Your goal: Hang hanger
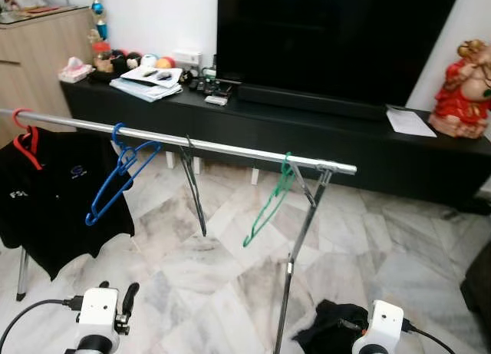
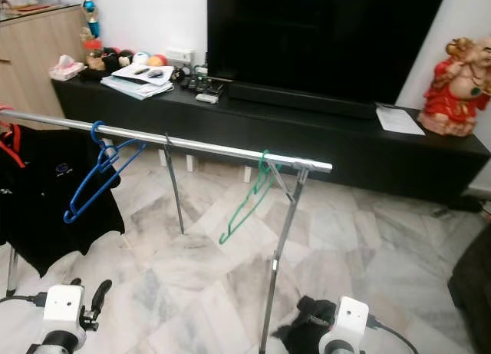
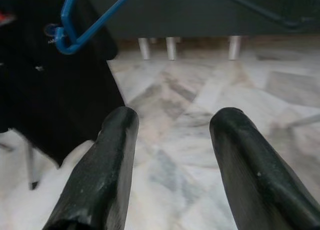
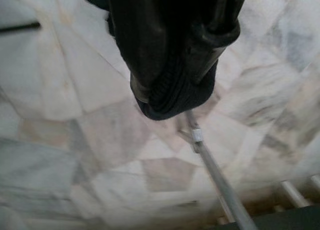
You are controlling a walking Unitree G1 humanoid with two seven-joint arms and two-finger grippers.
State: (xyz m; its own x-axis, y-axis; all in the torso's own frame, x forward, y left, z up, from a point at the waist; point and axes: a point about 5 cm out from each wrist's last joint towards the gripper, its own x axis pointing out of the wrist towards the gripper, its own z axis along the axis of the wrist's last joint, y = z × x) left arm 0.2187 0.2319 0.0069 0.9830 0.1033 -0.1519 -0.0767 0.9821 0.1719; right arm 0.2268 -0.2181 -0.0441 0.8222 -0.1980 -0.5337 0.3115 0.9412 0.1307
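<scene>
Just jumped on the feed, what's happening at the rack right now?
The robot faces a silver clothes rail carrying a black shirt on a red hanger, an empty blue hanger and an empty green hanger. The right end effector is well above the floor, closed on a piece of black clothing. The left end effector is open and holds nothing, low in front of the shirt.
</scene>
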